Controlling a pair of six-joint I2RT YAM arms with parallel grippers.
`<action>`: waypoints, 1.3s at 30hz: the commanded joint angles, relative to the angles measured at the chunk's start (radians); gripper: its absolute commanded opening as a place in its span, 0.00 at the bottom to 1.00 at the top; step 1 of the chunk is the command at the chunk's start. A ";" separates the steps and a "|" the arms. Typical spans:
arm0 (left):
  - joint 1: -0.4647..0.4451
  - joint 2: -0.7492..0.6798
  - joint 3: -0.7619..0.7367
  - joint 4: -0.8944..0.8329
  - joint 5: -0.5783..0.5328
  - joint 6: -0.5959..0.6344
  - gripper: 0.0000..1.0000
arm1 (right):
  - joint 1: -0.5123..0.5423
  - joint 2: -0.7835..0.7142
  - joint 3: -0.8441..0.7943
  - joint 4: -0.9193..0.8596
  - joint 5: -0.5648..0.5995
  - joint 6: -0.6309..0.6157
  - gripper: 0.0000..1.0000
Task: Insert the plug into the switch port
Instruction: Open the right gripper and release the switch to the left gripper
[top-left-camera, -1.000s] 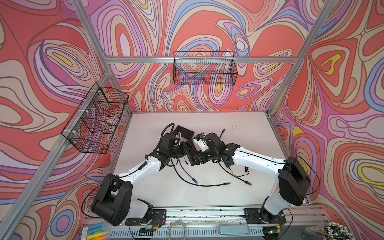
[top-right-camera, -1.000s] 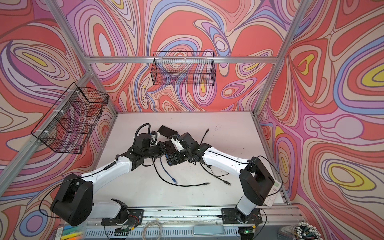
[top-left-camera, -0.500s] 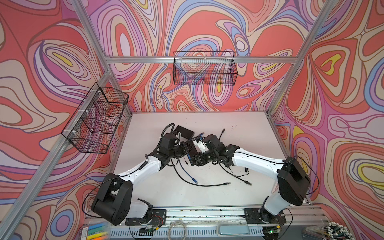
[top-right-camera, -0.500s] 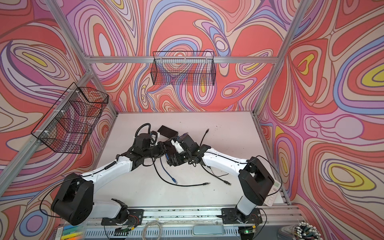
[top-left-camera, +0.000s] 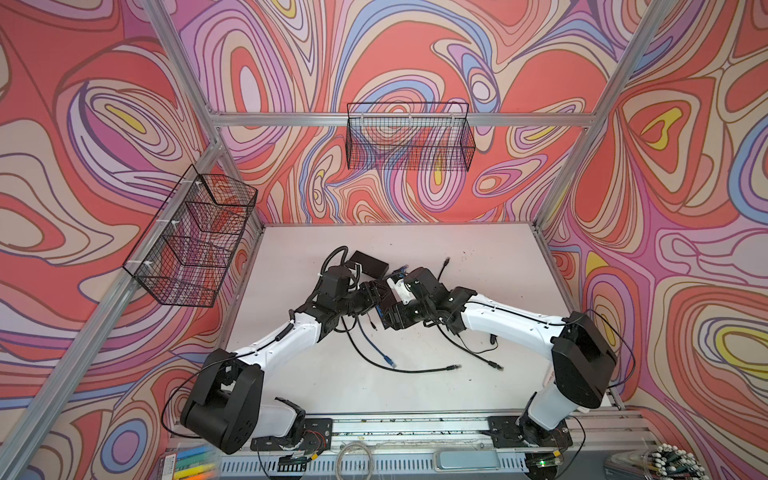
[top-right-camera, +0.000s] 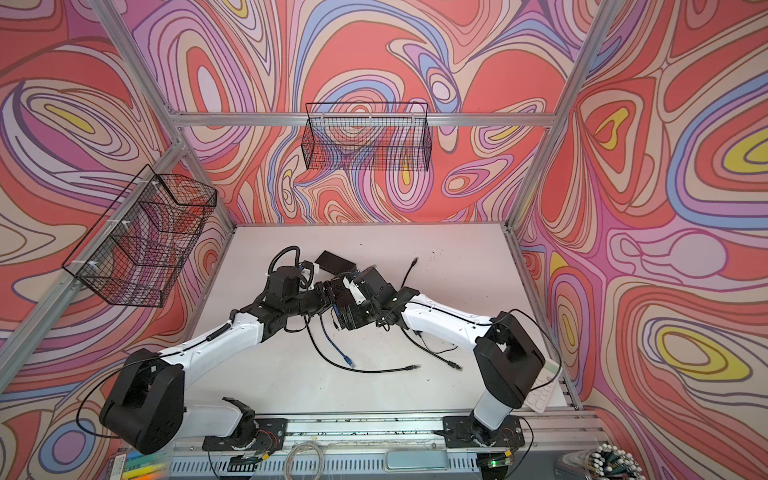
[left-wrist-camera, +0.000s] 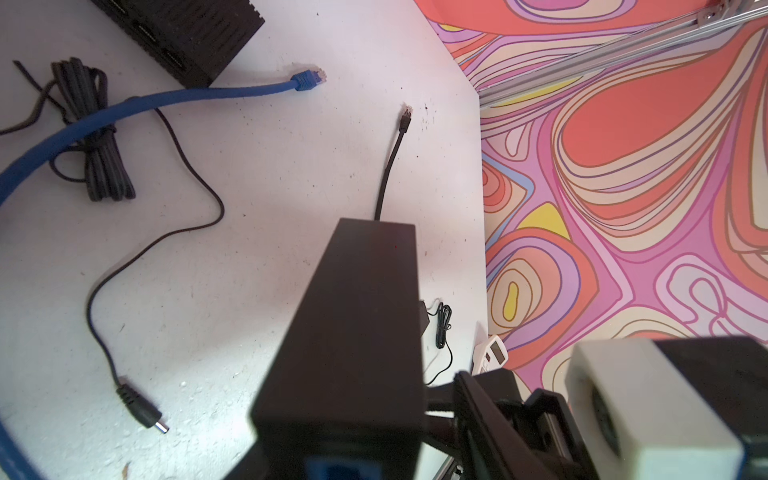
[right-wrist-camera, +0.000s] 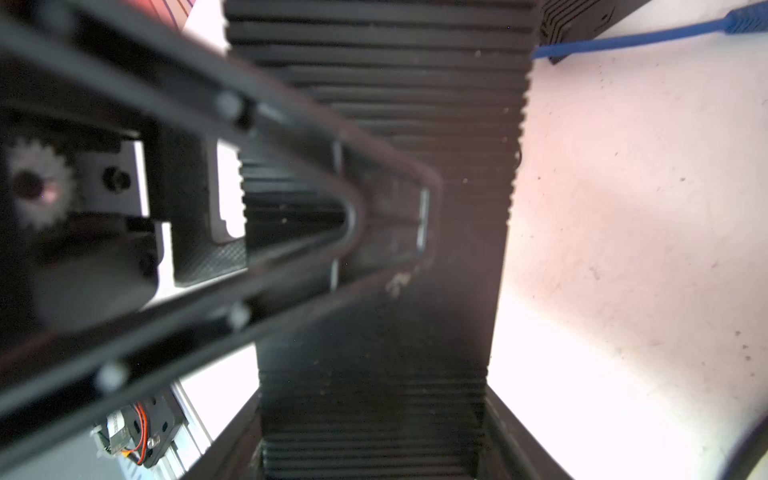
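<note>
The right gripper (top-left-camera: 398, 319) is clamped across the black ribbed switch (right-wrist-camera: 374, 365) and holds it over the middle of the tabletop (top-left-camera: 478, 257). The switch's blue-marked end is turned toward the left gripper (top-left-camera: 374, 293), which sits right against it; that gripper is parted. Farther out, a blue cable (left-wrist-camera: 124, 108) lies loose on the tabletop with its blue plug (left-wrist-camera: 308, 79) just beside a second black box (left-wrist-camera: 178, 29), unplugged, and a thin black cord ends in a barrel plug (left-wrist-camera: 143, 413) lying flat nearby.
</note>
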 joint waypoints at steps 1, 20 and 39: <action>0.005 -0.034 -0.012 0.016 0.002 -0.011 0.59 | 0.002 0.017 0.064 0.013 0.034 -0.007 0.33; 0.005 -0.009 -0.039 0.076 0.029 -0.028 0.36 | 0.002 0.012 0.082 0.029 0.038 0.005 0.32; 0.012 -0.028 -0.020 0.045 -0.005 0.006 0.11 | 0.003 -0.051 0.065 -0.045 0.132 0.029 0.96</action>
